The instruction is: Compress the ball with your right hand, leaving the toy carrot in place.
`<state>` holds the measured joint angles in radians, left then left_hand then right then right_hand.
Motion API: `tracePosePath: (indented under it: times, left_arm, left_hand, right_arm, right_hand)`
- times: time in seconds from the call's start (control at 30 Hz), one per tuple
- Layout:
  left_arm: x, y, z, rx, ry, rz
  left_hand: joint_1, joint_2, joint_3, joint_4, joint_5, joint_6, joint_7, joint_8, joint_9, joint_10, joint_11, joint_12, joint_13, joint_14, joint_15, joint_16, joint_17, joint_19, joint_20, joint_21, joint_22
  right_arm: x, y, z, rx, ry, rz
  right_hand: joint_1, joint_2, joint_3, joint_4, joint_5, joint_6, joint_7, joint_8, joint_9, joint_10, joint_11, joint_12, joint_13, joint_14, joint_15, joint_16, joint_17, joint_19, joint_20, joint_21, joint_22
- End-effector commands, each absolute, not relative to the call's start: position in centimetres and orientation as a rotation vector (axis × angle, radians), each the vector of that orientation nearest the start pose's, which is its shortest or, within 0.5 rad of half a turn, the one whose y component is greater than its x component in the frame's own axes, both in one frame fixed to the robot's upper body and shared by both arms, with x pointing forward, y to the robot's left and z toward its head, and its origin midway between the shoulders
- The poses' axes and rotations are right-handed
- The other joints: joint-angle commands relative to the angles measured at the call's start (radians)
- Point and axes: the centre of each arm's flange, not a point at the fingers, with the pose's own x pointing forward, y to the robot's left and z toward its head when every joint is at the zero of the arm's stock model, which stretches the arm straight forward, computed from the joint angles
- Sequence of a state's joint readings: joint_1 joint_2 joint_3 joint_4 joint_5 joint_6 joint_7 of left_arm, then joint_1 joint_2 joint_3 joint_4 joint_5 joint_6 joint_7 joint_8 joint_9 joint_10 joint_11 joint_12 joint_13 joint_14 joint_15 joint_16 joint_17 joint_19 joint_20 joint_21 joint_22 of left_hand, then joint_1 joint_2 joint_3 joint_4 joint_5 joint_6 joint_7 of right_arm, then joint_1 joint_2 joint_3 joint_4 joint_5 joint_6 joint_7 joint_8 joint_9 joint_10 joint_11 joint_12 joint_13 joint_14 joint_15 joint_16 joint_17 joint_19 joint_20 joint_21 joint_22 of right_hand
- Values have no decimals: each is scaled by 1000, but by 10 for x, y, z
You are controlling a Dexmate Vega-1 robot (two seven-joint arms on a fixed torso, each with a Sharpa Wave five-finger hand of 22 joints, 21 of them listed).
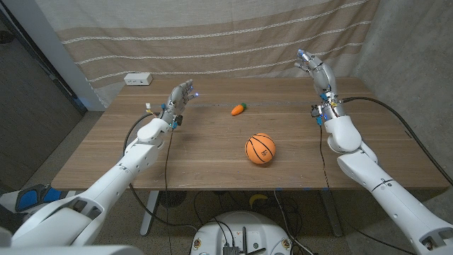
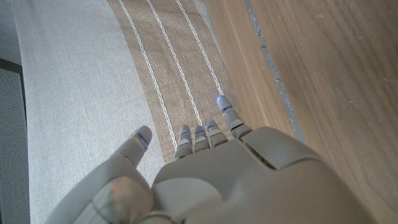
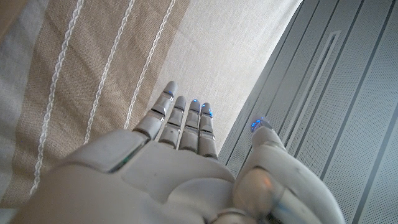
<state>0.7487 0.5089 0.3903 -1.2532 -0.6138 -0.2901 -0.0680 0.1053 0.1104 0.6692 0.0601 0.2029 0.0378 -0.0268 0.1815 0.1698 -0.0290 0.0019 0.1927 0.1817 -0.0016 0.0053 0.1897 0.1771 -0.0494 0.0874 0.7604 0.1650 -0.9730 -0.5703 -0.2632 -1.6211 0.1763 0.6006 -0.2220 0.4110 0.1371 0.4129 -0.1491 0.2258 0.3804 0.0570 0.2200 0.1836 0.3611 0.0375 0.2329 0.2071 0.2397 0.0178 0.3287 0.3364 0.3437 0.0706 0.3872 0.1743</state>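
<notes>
An orange basketball-patterned ball sits on the wooden table, right of centre. A small toy carrot lies further back, near the middle. My right hand is raised above the table's far right side, well behind and to the right of the ball, fingers spread and holding nothing; its back faces the camera with fingers extended toward the curtain. My left hand hovers over the left half of the table, fingers apart and empty, its back seen pointing at the curtain.
A white power strip lies at the table's back left corner. A striped beige curtain hangs behind the table. Grey perforated panels stand above the curtain. Cables run along both forearms.
</notes>
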Motion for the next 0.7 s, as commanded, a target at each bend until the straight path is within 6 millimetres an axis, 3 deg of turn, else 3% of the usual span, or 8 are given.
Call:
tracePosePath:
  times: [0.03, 0.7]
  left_arm:
    - [659, 284, 11, 30, -639, -241]
    - [658, 278, 13, 32, -652, -256]
  left_hand:
    - [-9, 5, 3, -4, -2, 1, -4, 1, 6, -6, 4, 6, 3, -3, -3, 0, 0, 5, 3, -5, 4]
    - [-13, 4, 5, -9, -3, 2, -5, 1, 6, -4, 3, 7, 3, -2, -3, 0, 0, 9, 3, -13, 4]
  right_arm:
    - [523, -254, 54, -394, -1180, 98]
    - [510, -236, 46, -548, -1160, 95]
  right_hand:
    - [10, 2, 0, -4, 4, 10, -6, 1, 6, 8, -2, 3, 2, 7, -5, 8, 4, 7, -2, -5, 5]
    - [8, -5, -3, -7, 7, 7, -15, -5, 6, 6, -11, -2, 3, 7, -15, 8, 5, 7, 8, -12, 5]
